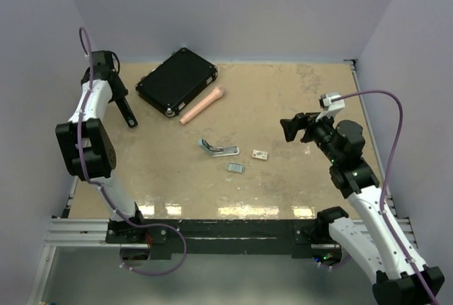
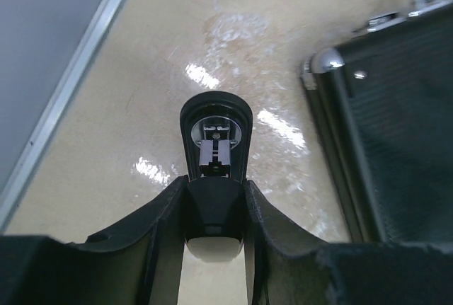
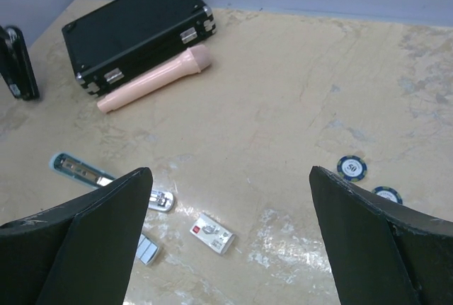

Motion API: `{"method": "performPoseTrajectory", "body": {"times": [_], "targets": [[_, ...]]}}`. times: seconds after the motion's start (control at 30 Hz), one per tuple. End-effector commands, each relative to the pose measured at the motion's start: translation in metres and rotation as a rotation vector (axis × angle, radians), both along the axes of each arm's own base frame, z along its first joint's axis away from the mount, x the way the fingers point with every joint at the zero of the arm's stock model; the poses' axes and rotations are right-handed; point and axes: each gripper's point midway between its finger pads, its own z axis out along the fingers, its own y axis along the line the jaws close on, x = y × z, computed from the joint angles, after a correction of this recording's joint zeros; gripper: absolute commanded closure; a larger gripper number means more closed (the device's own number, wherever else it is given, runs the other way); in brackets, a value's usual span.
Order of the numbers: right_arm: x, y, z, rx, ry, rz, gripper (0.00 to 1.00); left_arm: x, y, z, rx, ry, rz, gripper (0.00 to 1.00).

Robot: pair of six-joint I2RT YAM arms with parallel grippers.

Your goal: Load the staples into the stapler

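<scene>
My left gripper (image 1: 122,101) is shut on a black stapler (image 1: 128,114) at the far left, its end pointing down at the table; the left wrist view shows the stapler (image 2: 214,146) clamped between my fingers (image 2: 159,220). A second stapler (image 1: 216,149), pale blue and silver, lies flipped open mid-table, also in the right wrist view (image 3: 85,173). The staples (image 1: 235,168), a tiny grey ribbed block, lie just in front of it and show partly behind my finger (image 3: 148,250). My right gripper (image 1: 291,128) is wide open and empty, raised to the right of them (image 3: 228,170).
A black case (image 1: 177,82) sits at the back left, close beside the left gripper (image 2: 396,128). A pink cylinder (image 1: 203,105) lies against it. A small white box (image 1: 260,154) lies right of the staples. Two poker chips (image 3: 352,168) lie under the right arm.
</scene>
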Motion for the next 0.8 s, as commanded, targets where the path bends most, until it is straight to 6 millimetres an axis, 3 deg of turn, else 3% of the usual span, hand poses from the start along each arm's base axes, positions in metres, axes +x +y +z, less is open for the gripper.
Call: {"method": "performPoseTrajectory", "body": {"times": [0.0,0.1,0.23,0.4,0.43,0.47,0.6,0.67,0.77], "targets": [[0.005,0.020,0.023,0.009,-0.044,0.106,0.01,0.009,-0.016,0.103,0.041,-0.223,-0.166,1.00],[0.004,0.038,0.026,0.025,-0.032,0.204,0.01,0.004,-0.036,0.132,0.052,-0.277,-0.263,1.00],[0.001,0.059,0.034,0.064,-0.037,0.324,0.01,-0.005,-0.073,0.186,0.074,-0.415,-0.401,1.00],[0.000,0.083,0.045,0.079,-0.056,0.459,0.02,-0.018,-0.145,0.233,0.058,-0.560,-0.658,1.00],[0.000,0.087,0.046,0.076,-0.058,0.478,0.01,-0.024,-0.151,0.245,0.052,-0.595,-0.688,1.00],[-0.001,0.091,0.048,0.073,-0.063,0.501,0.02,-0.032,-0.182,0.252,0.003,-0.626,-0.806,1.00],[-0.009,0.123,0.062,0.041,-0.096,0.635,0.02,-0.063,-0.231,0.282,-0.048,-0.728,-1.008,1.00],[-0.013,0.139,0.061,0.033,-0.088,0.705,0.01,-0.081,-0.260,0.290,-0.070,-0.758,-1.133,1.00],[-0.025,0.162,0.076,0.036,-0.129,0.819,0.01,-0.111,-0.291,0.297,-0.111,-0.806,-1.288,1.00]]}}
